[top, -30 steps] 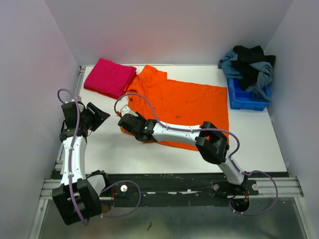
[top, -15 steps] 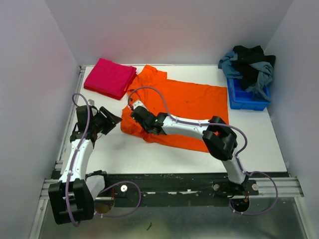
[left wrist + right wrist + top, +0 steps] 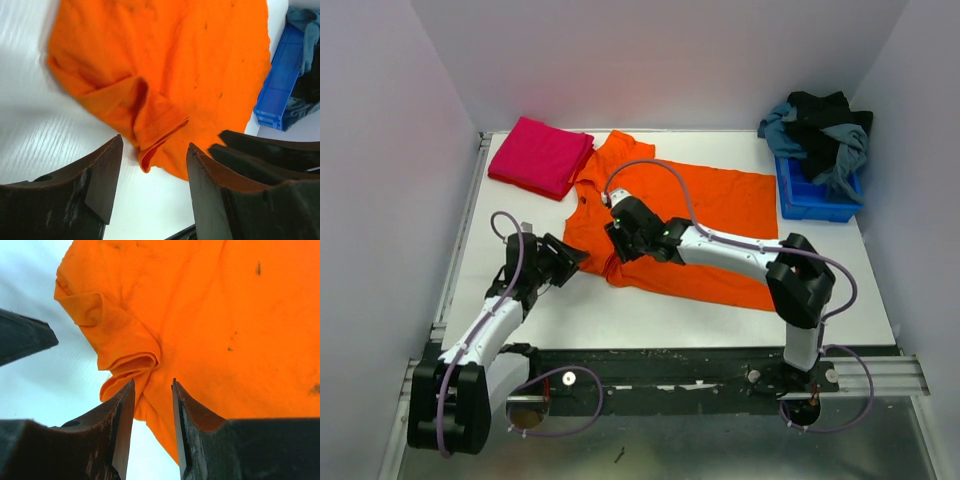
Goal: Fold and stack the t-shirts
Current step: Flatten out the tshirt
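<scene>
White walls close in a white table (image 3: 650,300), and from above the orange t-shirt (image 3: 720,210) lies spread flat across its middle, collar toward the far left. The pink t-shirt (image 3: 540,155) is already folded to a rectangle in the far-left corner, touching the orange one's shoulder, and that looks like the place to stack. At the far right, a blue bin (image 3: 815,200) holds a heap of dark clothes (image 3: 820,130). My right gripper (image 3: 620,235) sits over the orange shirt's near-left part, and my left gripper's fingertips reach just over that edge. In the left wrist view, my left gripper (image 3: 155,150) is spread wide and empty, aimed at the rumpled sleeve (image 3: 150,120), which is doubled over on itself. I judge it needs flattening before any fold. In the right wrist view, my right gripper (image 3: 152,387) stands slightly parted just above the same rolled sleeve (image 3: 125,355), with no cloth pinched that I can see.
</scene>
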